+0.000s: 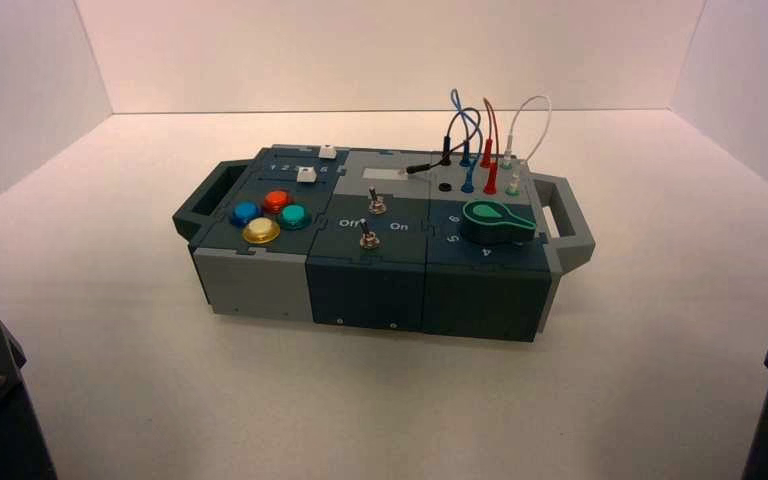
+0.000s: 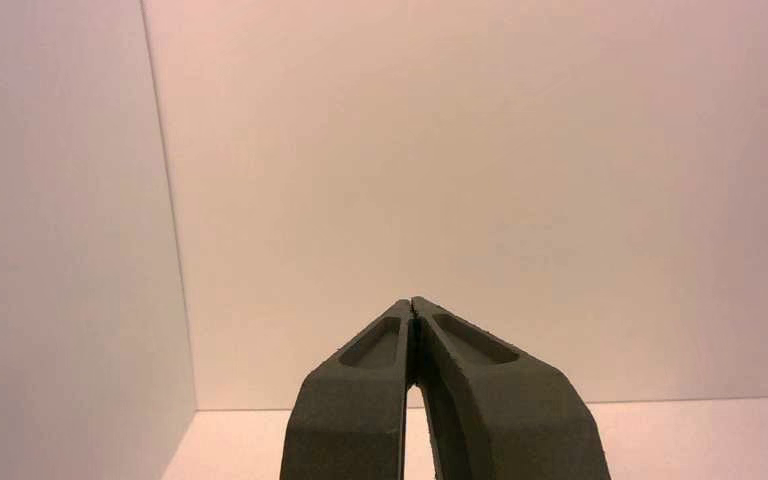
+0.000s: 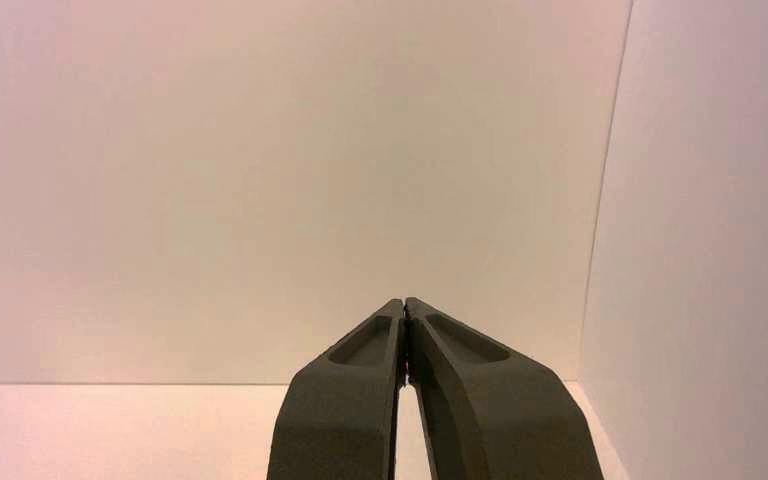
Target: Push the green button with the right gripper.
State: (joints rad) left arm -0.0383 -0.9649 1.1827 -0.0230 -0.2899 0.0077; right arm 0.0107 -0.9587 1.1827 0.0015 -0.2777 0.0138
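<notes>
Reading "Off" (image 1: 350, 224), "On" (image 1: 399, 227) beside switches (image 1: 369, 238)

green button (image 1: 293, 214) open from above, red button (image 1: 276, 200) touching behind — toggle switches (image 1: 371, 218) beside

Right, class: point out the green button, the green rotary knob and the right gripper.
green button (image 1: 293, 214), high view, on its domed top.
green rotary knob (image 1: 496, 220), high view, on its teardrop top.
right gripper (image 3: 404, 303), right wrist view, at the meeting fingertips.

grey and dark teal box (image 1: 260, 285) with blue (image 1: 245, 212), red (image 1: 276, 200), yellow (image 1: 261, 231) and teal-green (image 1: 293, 215) buttons, a green knob (image 1: 498, 221), and blue, red and white wires (image 1: 480, 125).
</notes>
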